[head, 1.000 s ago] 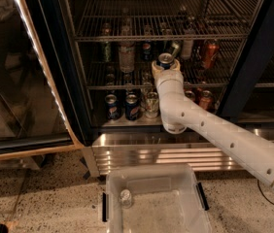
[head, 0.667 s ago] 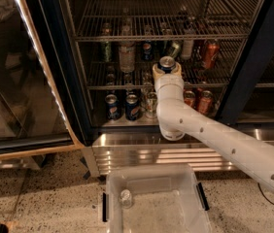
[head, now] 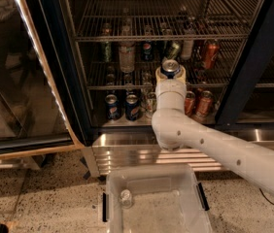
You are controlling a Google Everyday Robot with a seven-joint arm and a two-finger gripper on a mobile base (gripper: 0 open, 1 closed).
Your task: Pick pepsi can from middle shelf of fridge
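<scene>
At the far left the open glass door (head: 25, 91) stands well apart from the arm, so I judge it no threat unless the base swings wide. On the bottom rack, two dark-blue cans (head: 122, 106) sit just left of the arm's wrist; a sideways drift on the way out could knock them over. Above them a clear bottle (head: 126, 55) stands on the middle shelf (head: 98, 81), also near the path.

In the centre, the hand (head: 171, 72) is at the front edge of that shelf, inside the fridge (head: 61, 57), pinching the pepsi can (head: 171, 66) upright, silver top showing. The grip looks high on the can, so a quick pull or a tilt of the wrist might let it slip. It could then fall onto the steel ledge (head: 127, 144) or into the clear bin (head: 111, 198) below. Lifting too high risks catching the can's top on the wire rack overhead.

To the right, orange-red cans (head: 197, 103) stand touching or just beside the forearm. They are the likeliest things to topple if the arm retreats at an angle. Further right, the black frame post (head: 246, 76) limits any swing that way.
</scene>
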